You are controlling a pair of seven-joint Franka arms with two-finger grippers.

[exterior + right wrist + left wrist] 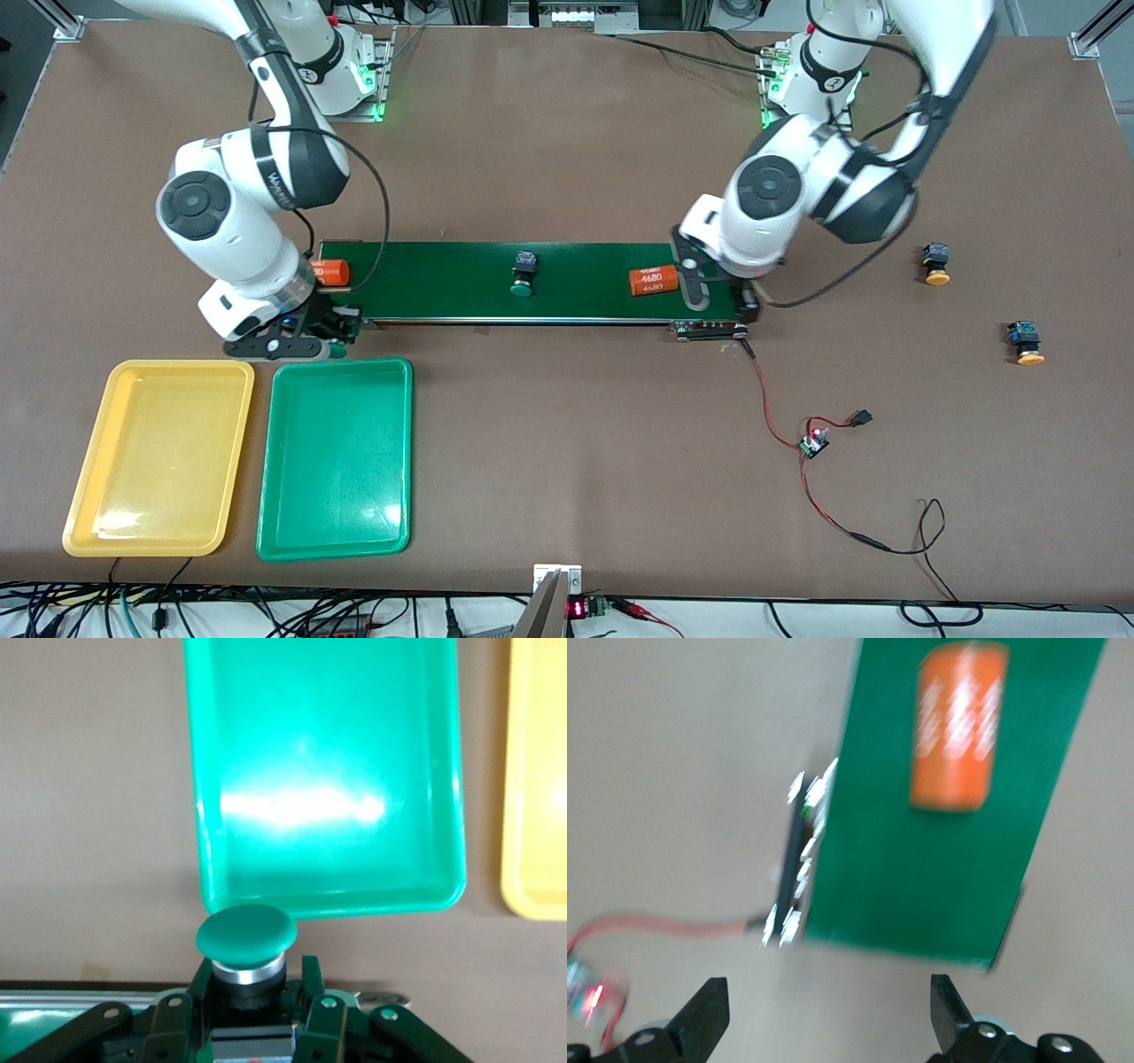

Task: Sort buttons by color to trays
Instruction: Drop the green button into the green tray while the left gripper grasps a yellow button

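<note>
- Front view, starting at the right arm's end of the table: the yellow tray point(159, 458) and the green tray point(336, 458) lie side by side, both with nothing in them, nearer the camera than the dark-green belt point(532, 282).
- The right gripper point(306, 341) hangs over the gap between the belt's end and the green tray's rim, jaws closed on a green button point(245, 939); the right wrist view shows the cap pointing toward the tray.
- Step in hand, as I judge it: carrying this green button to the green tray. The next move calls for a short travel past the tray's rim, a lowering, then a release; the yellow tray touches or nearly touches alongside, so drift that way should be avoided.
- An orange cylinder point(330, 272) lies on the belt by the right arm.
- A second green button point(524, 272) rests mid-belt, with bare belt on both sides.
- Another orange cylinder point(653, 281) lies just beside the left gripper point(828, 1014), which hangs over the belt's end with jaws wide apart, holding nothing.
- A red wire point(780, 425) trails from that belt end toward the camera.
- Two yellow-orange buttons point(936, 264) point(1026, 343) sit on open table, well apart from everything, easy to approach.
</note>
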